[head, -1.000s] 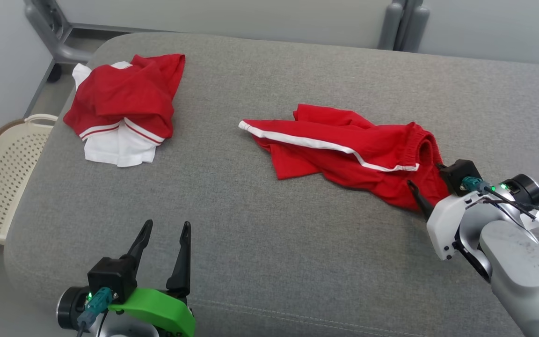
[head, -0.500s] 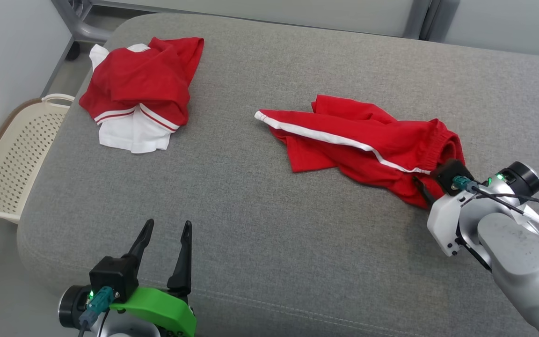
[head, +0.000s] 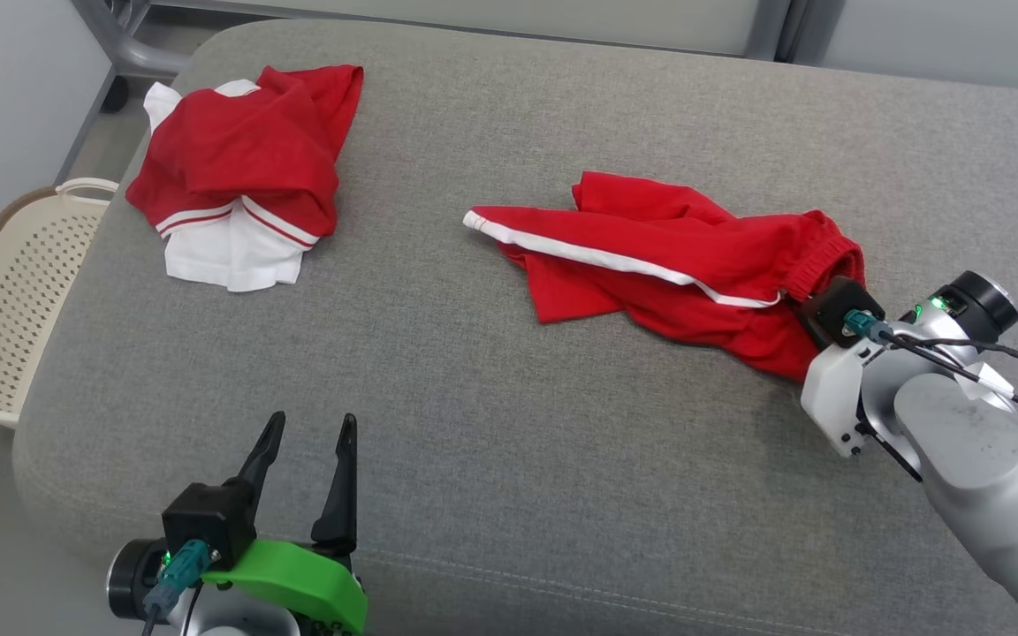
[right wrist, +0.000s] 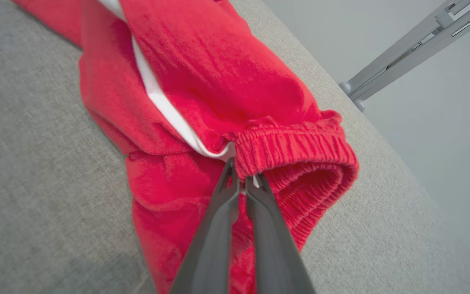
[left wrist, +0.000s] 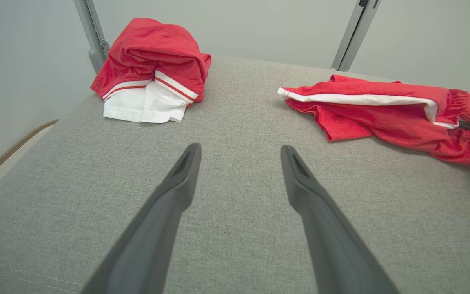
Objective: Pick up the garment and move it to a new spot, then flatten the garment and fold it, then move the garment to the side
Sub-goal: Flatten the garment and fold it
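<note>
My right fingers point(right wrist: 241, 182) are pinched almost together on the elastic waistband point(right wrist: 296, 141) of the red shorts point(head: 650, 265), biting only its near edge, just where the white stripe point(head: 615, 262) ends. The shorts lie crumpled on the right half of the grey cushion point(head: 509, 424), with the legs trailing toward the middle and the waistband at the right end, against my wrist. My left fingers point(head: 313, 422) are spread wide and hold nothing, hovering over the near left of the cushion. What worries me is how little cloth I have: I judge the bite to be thin, so the weight of the legs could pull the elastic out as I lift. I also cannot tell whether I caught both layers of the waistband or one. With one, the shorts would hang open and twisted, and flattening them would be harder. If I drag rather than lift, the cushion's rough weave may hold the legs back and bunch them further. A wide swing to the left could sweep a loose leg into the red and white shirt point(head: 244, 177) folded at the far left, or toward the basket point(head: 5, 300) beyond that edge.
</note>
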`<state>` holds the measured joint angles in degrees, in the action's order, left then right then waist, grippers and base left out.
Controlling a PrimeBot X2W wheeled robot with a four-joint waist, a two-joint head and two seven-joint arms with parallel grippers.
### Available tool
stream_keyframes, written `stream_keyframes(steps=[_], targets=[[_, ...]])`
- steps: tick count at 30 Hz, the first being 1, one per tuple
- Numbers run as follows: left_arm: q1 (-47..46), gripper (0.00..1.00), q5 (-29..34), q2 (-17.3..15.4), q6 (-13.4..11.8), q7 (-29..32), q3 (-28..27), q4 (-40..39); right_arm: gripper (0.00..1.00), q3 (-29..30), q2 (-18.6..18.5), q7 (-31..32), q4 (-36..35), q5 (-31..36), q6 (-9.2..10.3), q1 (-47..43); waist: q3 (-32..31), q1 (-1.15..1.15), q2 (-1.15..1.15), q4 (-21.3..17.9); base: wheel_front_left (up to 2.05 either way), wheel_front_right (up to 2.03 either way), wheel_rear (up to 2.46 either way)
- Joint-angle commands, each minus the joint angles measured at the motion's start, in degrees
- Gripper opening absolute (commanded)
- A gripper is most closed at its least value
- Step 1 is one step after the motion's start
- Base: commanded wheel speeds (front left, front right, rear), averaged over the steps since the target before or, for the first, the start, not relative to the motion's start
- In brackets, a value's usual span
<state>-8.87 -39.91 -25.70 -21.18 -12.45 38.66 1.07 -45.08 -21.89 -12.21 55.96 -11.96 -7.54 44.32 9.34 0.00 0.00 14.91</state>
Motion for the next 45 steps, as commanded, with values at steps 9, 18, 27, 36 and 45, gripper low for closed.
stream_keyframes(steps=[9, 18, 27, 36, 45], targets=[[-5.4, 1.00, -2.9, 2.8, 5.7, 0.9, 0.4, 4.8, 0.00, -2.8, -0.4, 3.0, -5.7, -11.6, 0.10, -0.1, -0.7, 0.00, 0.00, -3.4, 0.00, 0.00, 0.00], [-22.8, 1.00, -6.1, 11.7, 15.6, 5.9, 2.2, 27.8, 0.00, -7.9, -2.9, 5.9, -10.6, -15.3, 0.10, 3.0, 1.3, 0.00, 0.00, -7.5, 0.00, 0.00, 0.00], [-34.2, 1.00, -7.4, 14.9, 20.7, 4.9, 0.7, 46.9, 0.00, -12.1, -1.5, 5.5, -11.8, -16.6, 0.10, 6.9, 5.6, 0.00, 0.00, -12.2, 0.00, 0.00, 0.00], [-41.1, 1.00, -7.5, 14.6, 23.8, 3.6, 0.0, 56.6, 0.00, -14.8, -0.1, 4.0, -11.6, -17.5, 0.10, 10.6, 9.3, 0.00, 0.00, -14.8, 0.00, 0.00, 0.00], [-44.8, 1.00, -7.6, 15.1, 25.8, 1.7, 0.1, 63.0, 0.00, -16.9, 0.7, 2.4, -10.2, -18.7, 0.10, 12.9, 10.9, 0.00, 0.00, -15.7, 0.00, 0.00, 0.00]])
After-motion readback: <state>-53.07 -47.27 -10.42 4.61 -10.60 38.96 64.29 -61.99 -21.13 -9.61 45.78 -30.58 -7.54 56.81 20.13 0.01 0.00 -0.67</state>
